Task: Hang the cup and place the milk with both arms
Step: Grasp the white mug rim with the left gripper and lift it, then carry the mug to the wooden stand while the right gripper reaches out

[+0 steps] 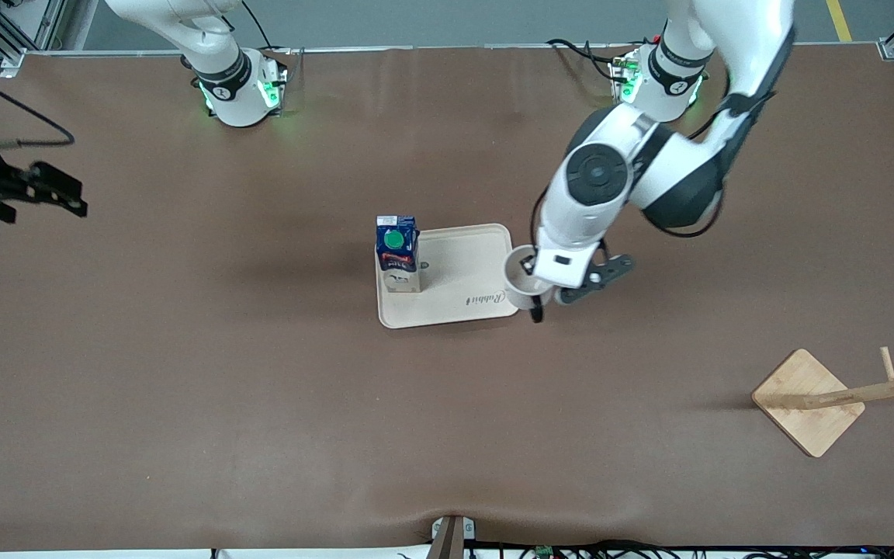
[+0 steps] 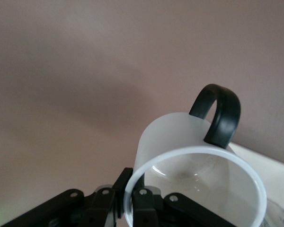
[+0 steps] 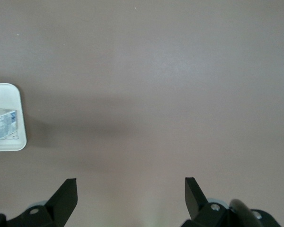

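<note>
The white cup (image 1: 519, 281) is pinched by its rim in my left gripper (image 1: 534, 297), beside the edge of the tray (image 1: 469, 268) toward the left arm's end. In the left wrist view the fingers of the left gripper (image 2: 132, 183) clamp the wall of the cup (image 2: 180, 137), and its black handle (image 2: 218, 113) points away from them. The smiley face is hidden. The milk (image 1: 398, 252) stands upright on the tray, at its edge toward the right arm's end. My right gripper (image 1: 47, 190) is open and empty over bare table near the right arm's end; its wrist view (image 3: 131, 189) shows the milk (image 3: 2, 125) on the tray (image 3: 9, 97).
A wooden cup rack with a square base (image 1: 808, 400) and a pegged post (image 1: 878, 390) stands toward the left arm's end of the table, nearer the front camera than the tray. Brown mat covers the table.
</note>
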Tool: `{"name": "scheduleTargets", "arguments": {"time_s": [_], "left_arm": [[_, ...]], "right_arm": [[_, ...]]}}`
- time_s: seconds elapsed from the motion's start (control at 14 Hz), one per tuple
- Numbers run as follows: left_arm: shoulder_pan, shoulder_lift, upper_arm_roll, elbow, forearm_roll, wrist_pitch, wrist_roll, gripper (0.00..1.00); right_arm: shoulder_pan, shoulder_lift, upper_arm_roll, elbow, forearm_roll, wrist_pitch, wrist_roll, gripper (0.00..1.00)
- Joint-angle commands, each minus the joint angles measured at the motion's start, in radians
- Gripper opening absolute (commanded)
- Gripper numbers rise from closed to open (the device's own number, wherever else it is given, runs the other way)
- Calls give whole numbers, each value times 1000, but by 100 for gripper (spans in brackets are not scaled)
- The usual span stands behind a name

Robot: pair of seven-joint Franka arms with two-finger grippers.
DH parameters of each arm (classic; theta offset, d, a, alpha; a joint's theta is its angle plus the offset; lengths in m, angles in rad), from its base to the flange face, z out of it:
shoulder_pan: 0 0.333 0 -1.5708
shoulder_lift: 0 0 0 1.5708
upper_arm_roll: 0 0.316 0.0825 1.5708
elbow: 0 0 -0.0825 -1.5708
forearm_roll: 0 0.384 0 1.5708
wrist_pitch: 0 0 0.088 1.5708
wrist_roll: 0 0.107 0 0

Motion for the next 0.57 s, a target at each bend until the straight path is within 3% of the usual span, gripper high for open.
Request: {"name": "scheduleTargets", "arguments": {"time_s": [0.0, 0.5], "left_arm": [[98, -96, -3, -23, 45, -51, 94, 0], [394, -162, -14, 0, 51, -1, 317, 0]], "right_arm": [[-11, 47, -4, 35, -18, 3, -12, 100], [11, 109, -1, -17, 18, -8, 0, 100]]}}
